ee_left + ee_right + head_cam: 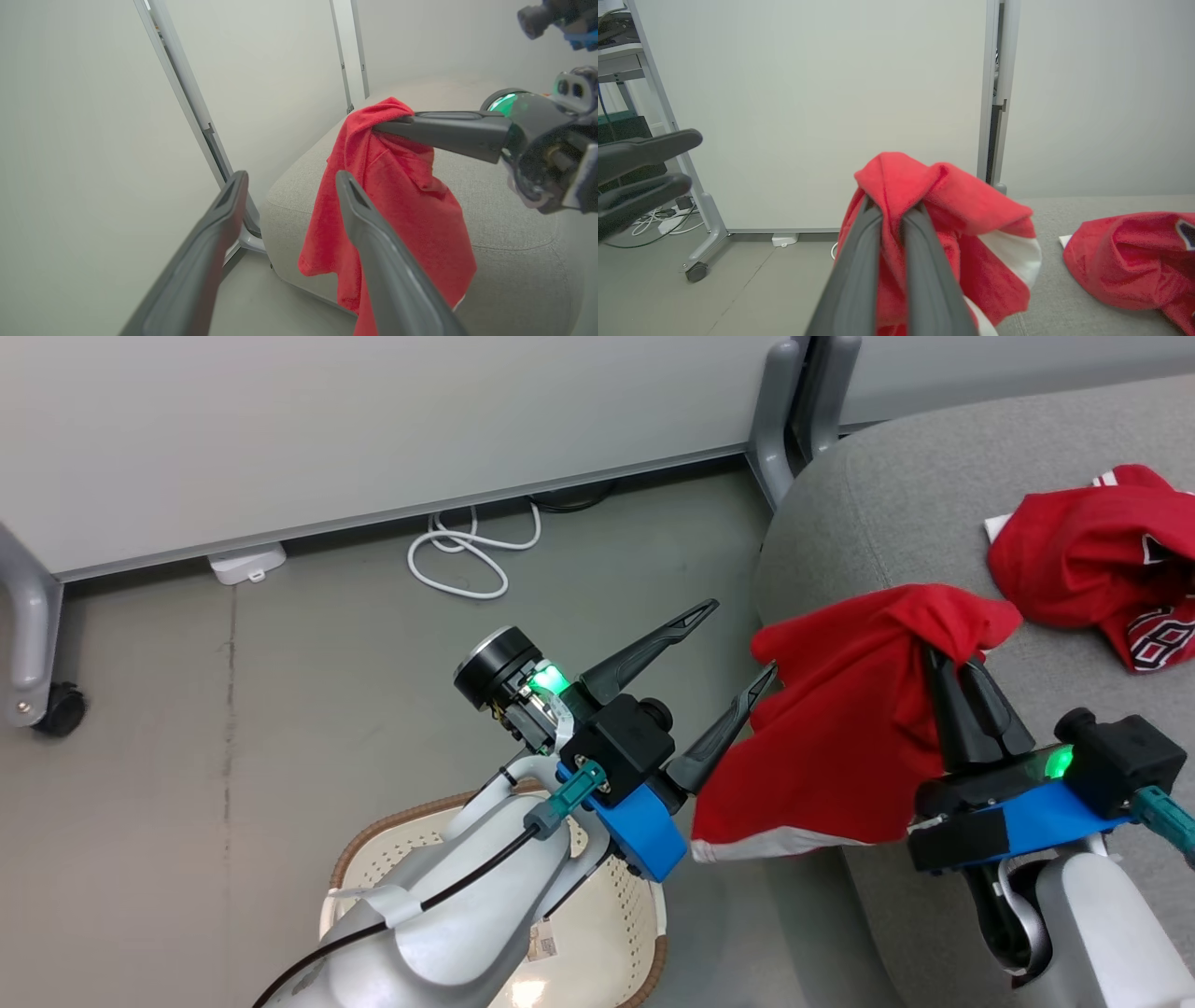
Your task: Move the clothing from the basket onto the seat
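My right gripper is shut on a red garment with white trim, which hangs from its fingertips over the rounded corner of the grey seat. The same garment drapes from those fingers in the left wrist view, and in the right wrist view my right gripper pinches the red cloth. A red jersey with numbers lies crumpled on the seat farther right. My left gripper stands open just left of the hanging garment, holding nothing. The cream basket sits on the floor below my left arm.
Grey floor lies left of the seat. A white coiled cable and a white power block lie by the partition wall. A partition leg with a caster stands at far left, and another leg rises beside the seat.
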`<state>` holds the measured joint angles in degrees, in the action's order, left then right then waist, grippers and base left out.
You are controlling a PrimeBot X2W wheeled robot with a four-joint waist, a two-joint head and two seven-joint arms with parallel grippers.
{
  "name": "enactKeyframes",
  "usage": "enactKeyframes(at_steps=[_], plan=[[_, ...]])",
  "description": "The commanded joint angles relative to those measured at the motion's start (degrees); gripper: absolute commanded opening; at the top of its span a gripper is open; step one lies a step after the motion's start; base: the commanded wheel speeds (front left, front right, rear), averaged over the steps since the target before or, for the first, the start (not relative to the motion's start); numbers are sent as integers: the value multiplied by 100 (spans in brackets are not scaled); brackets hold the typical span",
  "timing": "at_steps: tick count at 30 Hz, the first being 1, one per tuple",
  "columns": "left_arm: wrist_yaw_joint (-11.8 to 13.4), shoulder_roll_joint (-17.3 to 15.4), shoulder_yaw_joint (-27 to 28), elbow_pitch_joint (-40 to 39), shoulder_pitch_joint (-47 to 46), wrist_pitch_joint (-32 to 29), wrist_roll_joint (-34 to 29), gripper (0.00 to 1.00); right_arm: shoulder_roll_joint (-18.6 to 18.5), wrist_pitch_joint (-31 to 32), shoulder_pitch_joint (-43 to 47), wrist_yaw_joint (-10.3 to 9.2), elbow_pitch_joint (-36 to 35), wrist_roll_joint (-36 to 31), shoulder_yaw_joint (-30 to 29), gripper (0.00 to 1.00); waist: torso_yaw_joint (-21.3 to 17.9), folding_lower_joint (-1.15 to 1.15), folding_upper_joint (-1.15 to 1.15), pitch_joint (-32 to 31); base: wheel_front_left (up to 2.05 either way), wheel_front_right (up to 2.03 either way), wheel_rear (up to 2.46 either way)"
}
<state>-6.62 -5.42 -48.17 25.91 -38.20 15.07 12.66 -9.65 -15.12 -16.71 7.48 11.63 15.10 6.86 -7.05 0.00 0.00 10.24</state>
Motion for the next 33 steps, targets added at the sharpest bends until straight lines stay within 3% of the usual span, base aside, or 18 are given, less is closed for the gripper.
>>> enactKeyframes(at_steps=[1,10,19,26,33], plan=[[-27,-25,3,8,-85,15,-3,100,17,-3,57,3,-53,-56,-80,0,-128,0,0,97,0,0,0],[-33,-22,-96,42,-165,15,-16,100,43,-2,221,3,-172,-131,-593,0,-475,0,0,270,0,0,0],[-48,-7,-159,48,-195,15,-12,100,131,-2,229,3,-283,-217,-786,0,-571,0,0,368,0,0,0],[-49,-26,-128,1,-271,15,-24,100,56,-3,-332,3,-458,-319,-1042,0,-496,0,0,544,0,0,0],[-44,-64,-141,-10,-445,15,-90,100,-271,-2,-1476,2,-567,-436,-1609,0,-406,0,0,985,0,0,0]])
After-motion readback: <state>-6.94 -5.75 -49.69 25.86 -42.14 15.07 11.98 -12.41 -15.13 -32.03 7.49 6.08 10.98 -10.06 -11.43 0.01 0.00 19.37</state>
